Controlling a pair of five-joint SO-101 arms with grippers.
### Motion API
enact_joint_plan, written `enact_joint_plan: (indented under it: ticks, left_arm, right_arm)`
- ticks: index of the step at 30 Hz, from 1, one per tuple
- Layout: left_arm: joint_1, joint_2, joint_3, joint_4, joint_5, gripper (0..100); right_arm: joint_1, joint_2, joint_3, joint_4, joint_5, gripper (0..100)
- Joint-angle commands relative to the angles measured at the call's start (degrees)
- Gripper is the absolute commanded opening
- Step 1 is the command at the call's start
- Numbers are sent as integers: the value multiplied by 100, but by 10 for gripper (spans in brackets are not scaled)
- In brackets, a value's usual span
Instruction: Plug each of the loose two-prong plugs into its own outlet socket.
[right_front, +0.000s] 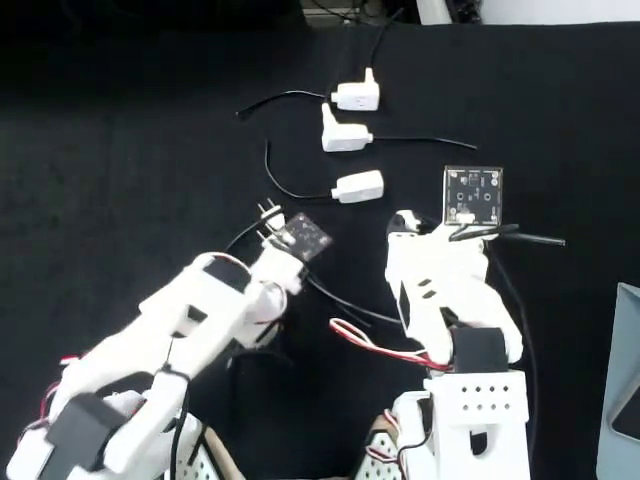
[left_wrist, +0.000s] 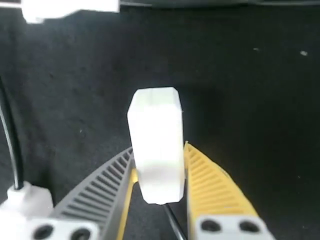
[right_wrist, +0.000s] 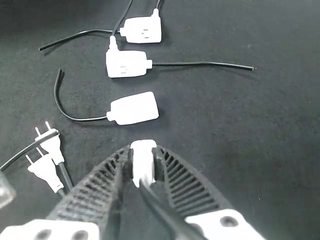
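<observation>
Three white outlet sockets lie in a row on the black table: far (right_front: 357, 96), middle (right_front: 345, 135) and near (right_front: 360, 186), each with a thin black lead. My left gripper (left_wrist: 159, 150) is shut on a white outlet socket (left_wrist: 156, 145), its grey and yellow fingers on either side of the socket body. Two plugs lie beside it, and their prongs (right_front: 268, 213) point to the back left. My right gripper (right_wrist: 143, 152) is shut on another white plug (right_wrist: 144, 165), just short of the near socket (right_wrist: 133, 108).
Black leads trail from the sockets across the cloth, one long one (right_front: 420, 140) running right. A grey-blue object (right_front: 620, 380) stands at the table's right edge. Open black cloth lies left of the sockets and at the far right.
</observation>
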Motion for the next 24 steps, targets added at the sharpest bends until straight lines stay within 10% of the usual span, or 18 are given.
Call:
enact_joint_plan:
  ticks: [1, 7, 24]
  left_arm:
    - [57, -905, 338, 114, -62, 115]
    - [-620, -1442, 646, 105, 299, 305]
    - [-2132, -1503, 356, -53, -62, 309]
  right_arm:
    - [-79, -66, -48, -123, 44, 12]
    - [-88, -66, -48, -123, 44, 12]
    - [-88, -66, -48, -114, 44, 12]
